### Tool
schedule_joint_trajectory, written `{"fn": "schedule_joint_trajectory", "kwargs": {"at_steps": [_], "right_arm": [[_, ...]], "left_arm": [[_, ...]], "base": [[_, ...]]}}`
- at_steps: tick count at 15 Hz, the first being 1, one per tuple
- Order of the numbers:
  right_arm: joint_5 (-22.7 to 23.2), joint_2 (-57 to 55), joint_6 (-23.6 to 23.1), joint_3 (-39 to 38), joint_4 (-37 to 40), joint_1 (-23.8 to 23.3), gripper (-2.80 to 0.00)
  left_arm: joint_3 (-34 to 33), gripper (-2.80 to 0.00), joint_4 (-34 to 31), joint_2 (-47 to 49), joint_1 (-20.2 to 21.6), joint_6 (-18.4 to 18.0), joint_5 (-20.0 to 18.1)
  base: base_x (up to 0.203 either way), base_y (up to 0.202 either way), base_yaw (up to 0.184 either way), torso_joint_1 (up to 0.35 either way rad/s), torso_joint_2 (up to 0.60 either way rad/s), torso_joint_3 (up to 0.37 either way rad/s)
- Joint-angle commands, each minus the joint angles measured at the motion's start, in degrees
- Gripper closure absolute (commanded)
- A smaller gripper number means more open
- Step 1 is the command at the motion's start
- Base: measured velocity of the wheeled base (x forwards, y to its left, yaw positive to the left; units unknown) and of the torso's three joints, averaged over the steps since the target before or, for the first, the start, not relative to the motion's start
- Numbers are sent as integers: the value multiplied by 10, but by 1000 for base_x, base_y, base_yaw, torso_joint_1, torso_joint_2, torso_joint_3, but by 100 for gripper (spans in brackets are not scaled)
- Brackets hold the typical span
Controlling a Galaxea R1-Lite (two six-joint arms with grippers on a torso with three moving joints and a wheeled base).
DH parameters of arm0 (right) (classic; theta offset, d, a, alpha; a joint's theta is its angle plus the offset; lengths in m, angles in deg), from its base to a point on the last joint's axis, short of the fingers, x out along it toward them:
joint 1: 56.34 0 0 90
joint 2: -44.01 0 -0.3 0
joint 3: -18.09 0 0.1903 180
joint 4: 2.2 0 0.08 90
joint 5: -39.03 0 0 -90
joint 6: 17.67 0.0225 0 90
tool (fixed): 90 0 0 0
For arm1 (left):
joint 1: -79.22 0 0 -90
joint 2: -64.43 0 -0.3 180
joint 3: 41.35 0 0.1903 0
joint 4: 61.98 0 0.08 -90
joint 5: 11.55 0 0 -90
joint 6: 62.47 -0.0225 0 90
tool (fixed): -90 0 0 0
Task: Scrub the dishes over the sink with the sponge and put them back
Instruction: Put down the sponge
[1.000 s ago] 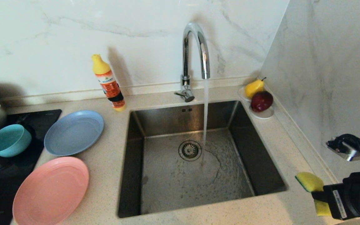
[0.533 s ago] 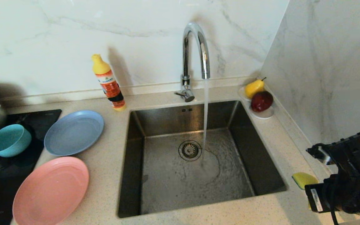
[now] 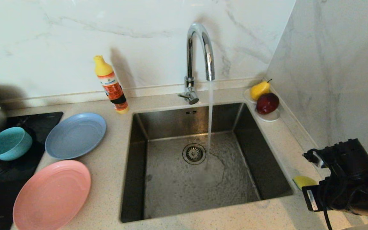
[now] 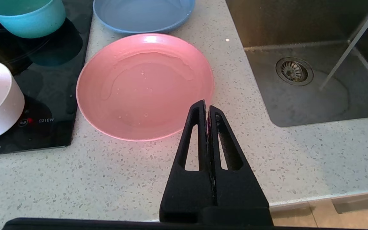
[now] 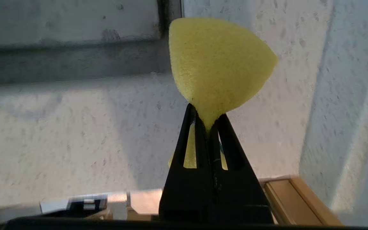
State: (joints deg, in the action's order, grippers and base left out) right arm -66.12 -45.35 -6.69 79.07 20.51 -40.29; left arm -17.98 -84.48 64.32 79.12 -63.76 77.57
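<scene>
Your sink (image 3: 158, 179) sits mid-counter, tap (image 3: 200, 51) running. 4 dishes (image 3: 75, 135) lie left of it. Your right gripper (image 5: 208, 127) – jaws pinching sponge (image 5: 217, 60) – hangs over counter right of sink. Left gripper (image 4: 206, 110) – jaws pressed together, empty, beside pink plate (image 4: 144, 84).

Sponge (image 3: 302, 181) largely behind right arm, apparently.

Bright, even daylight fills the counter; the bottle (image 3: 111, 84) and tap (image 3: 199, 60) throw soft shadows up-right onto the marble wall. A glare spot sits on the pink plate (image 4: 145, 85). The right wrist view is hazy, washed out behind the sponge (image 5: 217, 62).
</scene>
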Motion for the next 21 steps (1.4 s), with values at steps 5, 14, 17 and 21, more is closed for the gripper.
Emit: {"fn": "schedule_joint_trajectory", "kwargs": {"at_steps": [5,14,17,21], "right_arm": [[-2,-39,-2,9,-33,-19,0],[-2,-83,-17,36,-84,-50,0],[-2,-82,-27,45,-84,-53,0],[-1,-78,-27,47,-84,-50,0]], "left_arm": [[-7,0,0,1,0,0,0],[-7,0,0,1,0,0,0],[-7,0,0,1,0,0,0],[-7,0,0,1,0,0,0]], "base": [[0,0,0,0,0,0],[0,0,0,0,0,0],[0,0,0,0,0,0],[0,0,0,0,0,0]]}}
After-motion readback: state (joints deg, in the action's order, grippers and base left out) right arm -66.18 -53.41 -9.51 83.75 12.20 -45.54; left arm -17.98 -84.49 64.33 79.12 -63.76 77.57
